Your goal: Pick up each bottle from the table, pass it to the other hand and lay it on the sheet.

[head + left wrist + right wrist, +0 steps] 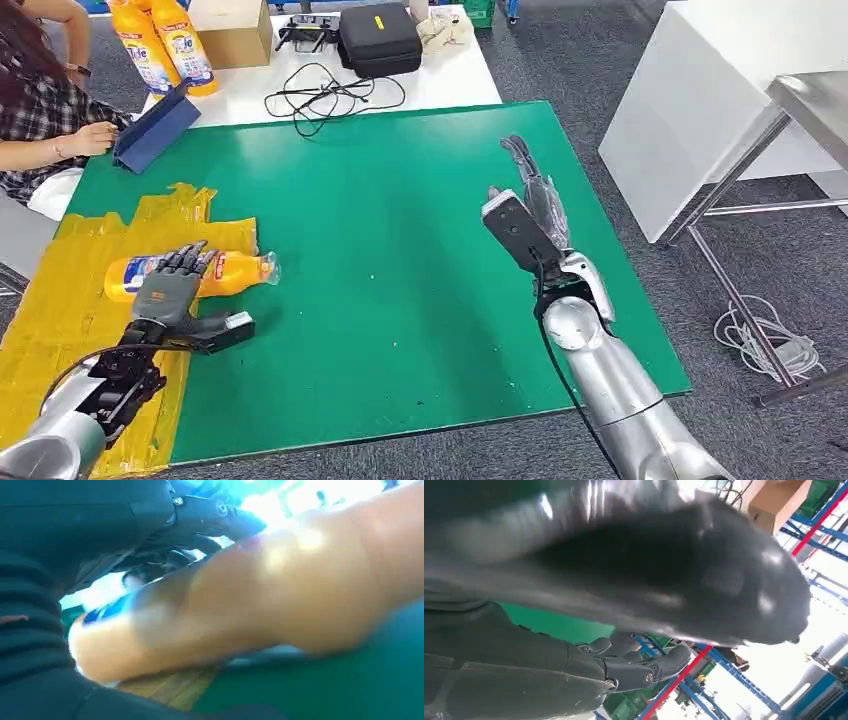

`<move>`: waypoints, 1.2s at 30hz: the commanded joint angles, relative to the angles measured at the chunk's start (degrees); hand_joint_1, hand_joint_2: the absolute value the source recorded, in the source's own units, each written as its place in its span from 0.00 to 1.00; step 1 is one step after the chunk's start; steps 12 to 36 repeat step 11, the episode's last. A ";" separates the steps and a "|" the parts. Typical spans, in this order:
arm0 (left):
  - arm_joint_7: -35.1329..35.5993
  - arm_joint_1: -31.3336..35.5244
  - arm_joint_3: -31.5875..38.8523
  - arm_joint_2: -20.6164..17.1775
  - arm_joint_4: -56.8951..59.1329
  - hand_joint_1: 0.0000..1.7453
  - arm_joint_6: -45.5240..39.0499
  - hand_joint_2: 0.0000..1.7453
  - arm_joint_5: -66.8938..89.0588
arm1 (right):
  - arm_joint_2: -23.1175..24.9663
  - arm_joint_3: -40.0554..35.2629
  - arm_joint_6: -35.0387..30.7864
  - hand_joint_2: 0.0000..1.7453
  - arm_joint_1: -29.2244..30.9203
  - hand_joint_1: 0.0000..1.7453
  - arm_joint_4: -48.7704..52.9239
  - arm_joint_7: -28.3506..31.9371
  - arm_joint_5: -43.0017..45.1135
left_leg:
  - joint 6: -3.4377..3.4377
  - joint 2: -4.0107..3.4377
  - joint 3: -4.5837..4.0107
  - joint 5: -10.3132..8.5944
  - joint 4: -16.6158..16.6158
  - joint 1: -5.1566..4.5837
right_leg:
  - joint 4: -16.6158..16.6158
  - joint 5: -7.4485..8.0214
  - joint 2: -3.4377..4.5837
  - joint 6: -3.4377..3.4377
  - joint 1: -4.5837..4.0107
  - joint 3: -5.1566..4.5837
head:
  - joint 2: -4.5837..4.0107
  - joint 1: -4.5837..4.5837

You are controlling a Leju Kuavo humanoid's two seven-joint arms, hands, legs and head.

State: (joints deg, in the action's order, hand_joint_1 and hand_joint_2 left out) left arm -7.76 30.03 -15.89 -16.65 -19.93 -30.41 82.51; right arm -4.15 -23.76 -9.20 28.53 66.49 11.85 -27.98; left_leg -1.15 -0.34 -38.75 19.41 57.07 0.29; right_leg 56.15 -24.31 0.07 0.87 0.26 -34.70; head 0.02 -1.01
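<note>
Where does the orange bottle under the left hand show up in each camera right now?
Head view: orange bottle lies on the yellow sheet, left hand over it.
Left wrist view: it fills the middle, blurred, close.
Right wrist view: not in it.
Shared landmark: the green mat.

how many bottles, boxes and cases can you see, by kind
Orange bottles: 3, one lying on the yellow sheet under the left hand, two standing at the back
Cardboard box: 1
Black case: 1
Total: 5
</note>
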 commanded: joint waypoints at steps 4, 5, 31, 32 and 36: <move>0.38 0.96 -0.09 1.84 2.64 0.00 -1.19 0.00 -0.12 | -1.22 -0.45 -0.54 0.00 0.49 0.00 -3.51 0.44 0.35 | 0.05 0.06 0.10 0.14 0.01 -0.02 | -0.01 -0.12 -0.05 0.00 0.01 0.14 | 0.00 0.00; -0.01 0.82 0.20 1.82 2.48 0.00 -3.25 0.00 -0.43 | -1.20 -0.53 -0.65 0.00 0.38 0.00 -3.06 0.39 0.43 | 0.07 0.08 0.18 0.20 0.04 -0.01 | 0.02 -0.18 -0.07 0.00 0.00 0.23 | 0.00 0.00; -14.14 -10.79 28.72 8.77 -36.10 0.00 -9.59 0.00 -4.76 | -1.65 0.47 -3.28 0.00 -2.00 0.00 0.31 1.43 1.29 | 0.04 0.12 -0.03 0.11 0.00 0.02 | -0.02 -0.12 -0.17 0.01 -0.02 0.03 | 0.00 -0.02; -14.14 -10.79 28.72 8.77 -36.10 0.00 -9.59 0.00 -4.76 | -1.65 0.47 -3.28 0.00 -2.00 0.00 0.31 1.43 1.29 | 0.04 0.12 -0.03 0.11 0.00 0.02 | -0.02 -0.12 -0.17 0.01 -0.02 0.03 | 0.00 -0.02; -14.14 -10.79 28.72 8.77 -36.10 0.00 -9.59 0.00 -4.76 | -1.65 0.47 -3.28 0.00 -2.00 0.00 0.31 1.43 1.29 | 0.04 0.12 -0.03 0.11 0.00 0.02 | -0.02 -0.12 -0.17 0.01 -0.02 0.03 | 0.00 -0.02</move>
